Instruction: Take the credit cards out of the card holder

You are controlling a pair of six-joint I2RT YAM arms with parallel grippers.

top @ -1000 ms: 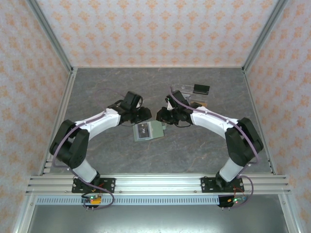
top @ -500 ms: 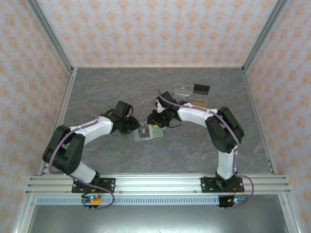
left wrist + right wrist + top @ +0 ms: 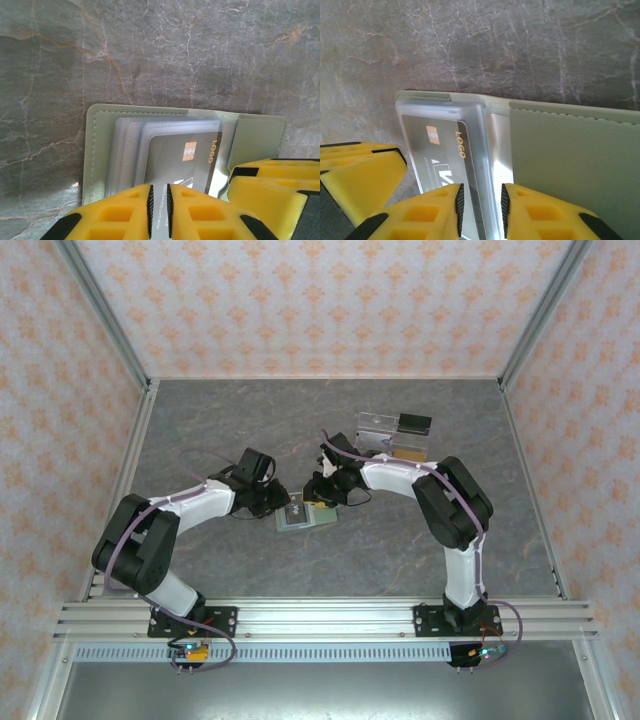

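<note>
— One card holder [image 3: 312, 513] lies open on the table [image 3: 240, 430], about midway between its left and right edges and somewhat nearer the near edge than the far one. What does it hold?

— Inside it is a stack of clear sleeves [image 3: 492, 135]. The top one has a dark grey card [image 3: 175, 160] with a gold chip [image 3: 190, 149] and "LOGO" in gold letters.

— Are there more cards under it?

— I cannot tell. The lower sleeves overlap and look frosted.

— And the grippers?

— The left gripper [image 3: 159, 192] has its yellow fingers almost together, just over the dark grey card. The right gripper [image 3: 480, 192] has its fingers a little apart, over the edge of the stack of clear sleeves, just beside the plain green flap.

— Does anything else carry things?

— A clear acrylic stand [image 3: 380, 426] sits near the far edge, right of the middle and well apart from the card holder. A small dark rectangle [image 3: 414, 423] rests on it, too small to read.

— What is hidden?

— From above, both grippers cover much of the card holder. In the wrist views the card's end is behind the fingers, and the green flap is cut off by the frame.
</note>
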